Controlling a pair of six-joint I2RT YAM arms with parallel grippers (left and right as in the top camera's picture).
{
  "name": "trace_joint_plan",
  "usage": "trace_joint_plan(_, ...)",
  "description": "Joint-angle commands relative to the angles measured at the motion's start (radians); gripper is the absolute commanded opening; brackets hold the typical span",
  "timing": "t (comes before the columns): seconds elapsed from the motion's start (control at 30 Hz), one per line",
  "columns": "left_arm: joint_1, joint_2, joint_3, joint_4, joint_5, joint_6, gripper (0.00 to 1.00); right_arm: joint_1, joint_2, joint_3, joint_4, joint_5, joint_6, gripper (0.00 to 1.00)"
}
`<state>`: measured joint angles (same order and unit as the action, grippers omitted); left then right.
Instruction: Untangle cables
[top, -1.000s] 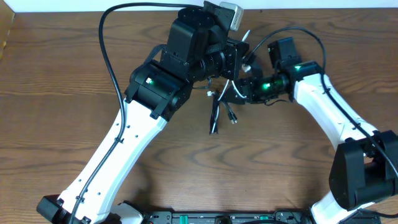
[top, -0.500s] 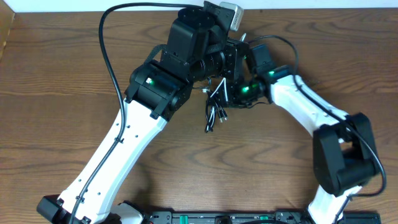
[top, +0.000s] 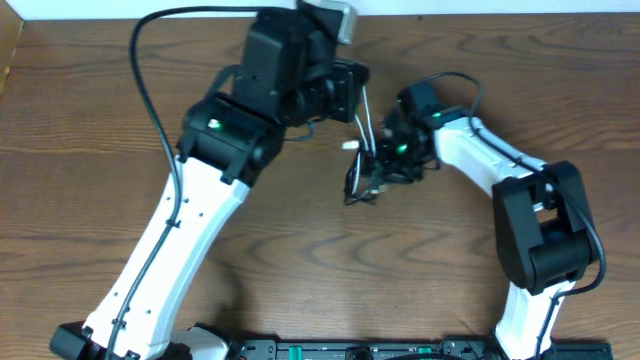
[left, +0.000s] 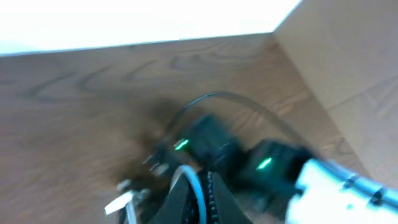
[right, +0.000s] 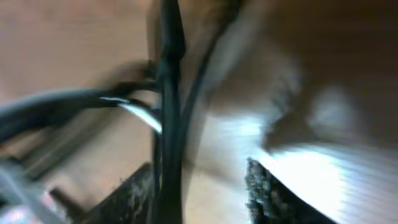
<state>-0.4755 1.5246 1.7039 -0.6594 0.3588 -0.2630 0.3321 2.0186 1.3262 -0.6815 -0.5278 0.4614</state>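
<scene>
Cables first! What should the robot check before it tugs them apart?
1. Left gripper pinching the white cable: ok.
2. Right gripper gripping the black cable: ok.
3. Cables separated: not ok; they bunch together beside the right gripper in the overhead view.
4. Which cable crosses on top: cannot tell; both wrist views are blurred.

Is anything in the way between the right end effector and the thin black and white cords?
Nothing visible does. The right end effector sits right at the thin black cord, which runs between its fingers in the blurred right wrist view. The left end effector appears to pinch the thin white cord.
</scene>
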Motion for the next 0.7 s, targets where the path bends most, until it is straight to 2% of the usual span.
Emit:
trace_joint_plan(0.0, 0.053, -0.030, 0.008, -0.058, -0.037, 0.002, 0.07, -0.071, 0.008, -0.006, -0.017, 0.108, -0.034, 0.25)
trace_joint_plan(0.1, 0.092, -0.028, 0.008, -0.150, -0.184, 0.003, 0.07, -0.125, 0.008, -0.006, -0.031, 0.109, -0.062, 0.10)
trace_joint_plan(0.2, 0.130, -0.029, 0.008, -0.198, -0.325, 0.003, 0.08, -0.170, 0.008, -0.006, -0.055, 0.148, -0.074, 0.01)
trace_joint_plan(0.3, 0.175, -0.029, 0.008, -0.220, -0.396, 0.003, 0.08, -0.205, 0.008, -0.006, -0.089, 0.241, -0.074, 0.01)
trace_joint_plan(0.43, 0.246, -0.029, 0.008, -0.236, -0.405, 0.003, 0.08, -0.245, 0.008, -0.006, -0.124, 0.335, -0.074, 0.01)
trace_joint_plan(0.57, 0.314, -0.029, 0.008, -0.260, -0.412, 0.003, 0.07, -0.288, 0.006, -0.006, -0.139, 0.337, -0.079, 0.01)
trace_joint_plan(0.67, 0.335, -0.029, 0.008, -0.287, -0.394, 0.003, 0.07, -0.307, -0.003, -0.005, -0.138, 0.249, -0.176, 0.01)
